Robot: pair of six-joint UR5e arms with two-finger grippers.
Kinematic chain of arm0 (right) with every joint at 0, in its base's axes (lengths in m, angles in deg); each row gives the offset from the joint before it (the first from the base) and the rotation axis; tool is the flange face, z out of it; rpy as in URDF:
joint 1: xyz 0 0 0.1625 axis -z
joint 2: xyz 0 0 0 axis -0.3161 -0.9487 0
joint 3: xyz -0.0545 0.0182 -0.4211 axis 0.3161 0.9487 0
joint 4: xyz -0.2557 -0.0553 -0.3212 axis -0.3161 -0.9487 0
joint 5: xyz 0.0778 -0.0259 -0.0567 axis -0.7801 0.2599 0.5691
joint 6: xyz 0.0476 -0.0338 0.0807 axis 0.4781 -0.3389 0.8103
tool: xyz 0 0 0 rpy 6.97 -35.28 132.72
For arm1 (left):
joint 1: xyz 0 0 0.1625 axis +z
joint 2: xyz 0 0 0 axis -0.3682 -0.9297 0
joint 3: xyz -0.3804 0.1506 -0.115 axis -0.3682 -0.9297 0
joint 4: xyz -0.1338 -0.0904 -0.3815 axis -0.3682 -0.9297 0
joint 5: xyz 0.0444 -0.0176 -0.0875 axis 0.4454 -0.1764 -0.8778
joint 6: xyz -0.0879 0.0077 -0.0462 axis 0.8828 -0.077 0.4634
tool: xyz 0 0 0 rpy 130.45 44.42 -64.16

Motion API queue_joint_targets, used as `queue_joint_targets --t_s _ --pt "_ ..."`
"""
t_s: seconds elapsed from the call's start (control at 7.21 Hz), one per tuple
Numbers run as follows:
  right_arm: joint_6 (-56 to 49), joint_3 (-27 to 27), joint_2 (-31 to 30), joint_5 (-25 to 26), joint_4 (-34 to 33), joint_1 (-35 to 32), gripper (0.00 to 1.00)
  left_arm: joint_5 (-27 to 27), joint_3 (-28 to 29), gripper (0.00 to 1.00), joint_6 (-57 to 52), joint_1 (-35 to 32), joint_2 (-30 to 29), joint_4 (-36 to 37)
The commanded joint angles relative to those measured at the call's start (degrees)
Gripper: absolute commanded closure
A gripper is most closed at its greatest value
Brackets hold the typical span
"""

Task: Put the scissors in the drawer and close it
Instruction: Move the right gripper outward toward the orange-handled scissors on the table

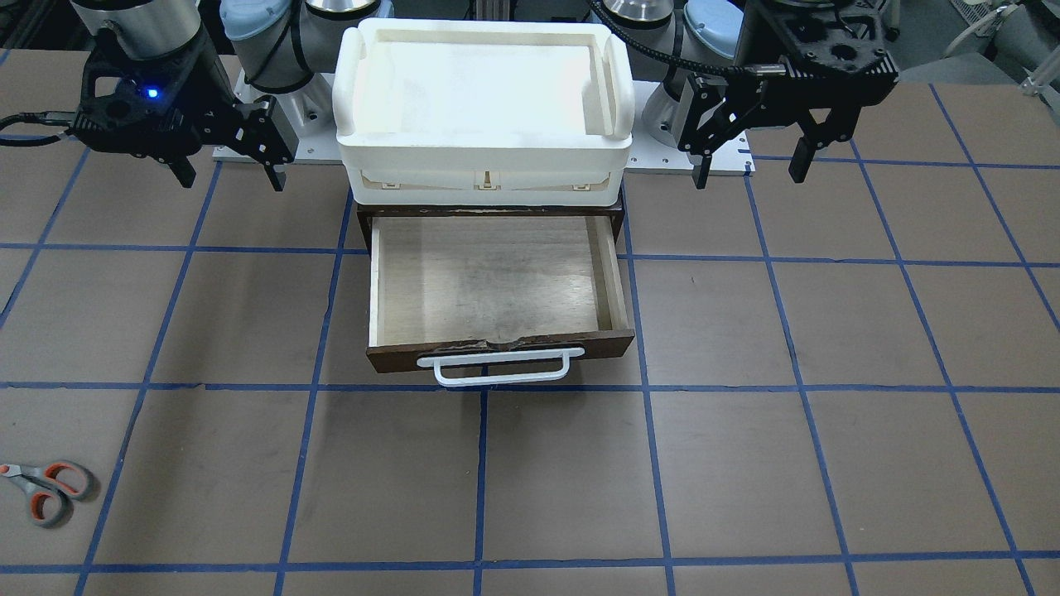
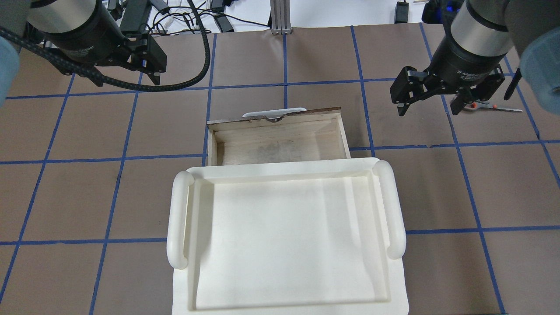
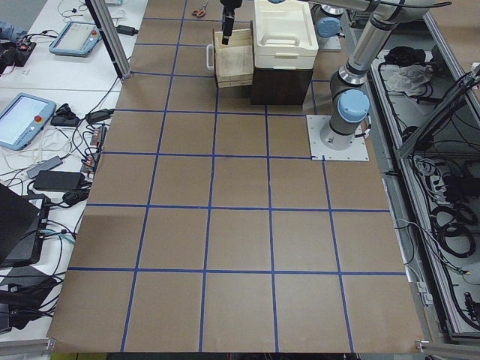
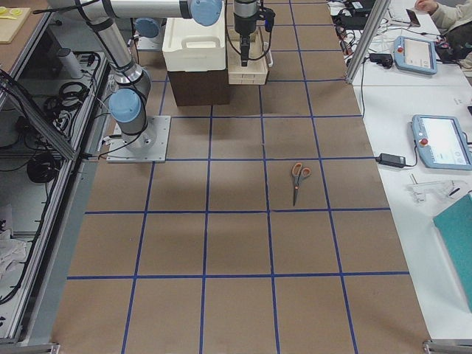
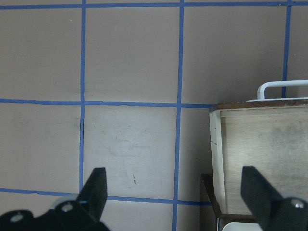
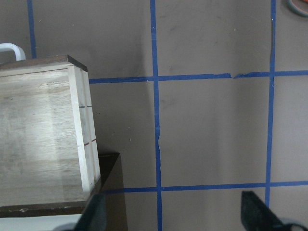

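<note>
While drawer (image 1: 489, 281) gapes, scissors (image 1: 35, 484) lie outside

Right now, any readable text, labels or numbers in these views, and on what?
None legible.
Right gripper: pale print on its wrist collar, overhead view, too blurred to read.
Left gripper: same kind of print, too blurred.
Drawer, scissors, white bin: no markings visible.

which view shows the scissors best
Exterior right: the scissors lie whole and unobstructed there. Front-facing crops the blades at its edge. Overhead partly hides them behind the right gripper. Exterior left shows them tiny and far away. The right wrist view catches only a sliver, and the left wrist view shows none.
</note>
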Motion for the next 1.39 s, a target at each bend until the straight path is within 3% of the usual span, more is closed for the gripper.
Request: queue_joint_targets --t_s 0.0,0.28,0.55,0.97,1.25 --pt "-0.3 0.0 0.2 2.0 0.0 0.2 0.0 0.0 0.0 0.0 0.0 0.0 0.0 0.0" --pt "-4.8 0.2 0.2 5.2 -1.4 0.9 0.0 -0.1 0.0 0.0 0.0 0.0 0.0 0.0" --pt "-11.5 0.2 0.5 4.3 -1.6 5.3 0.0 -0.1 0.0 0.0 0.0 0.0 0.1 0.0" --pt "-28.8 0.7 3.8 0.2 -5.9 14.0 0.0 -0.1 0.0 0.0 0.0 0.0 0.0 0.0" --pt "-49.8 1.3 10.1 0.1 -14.0 21.4 0.0 -0.1 0.0 0.0 0.0 0.0 0.0 0.0"
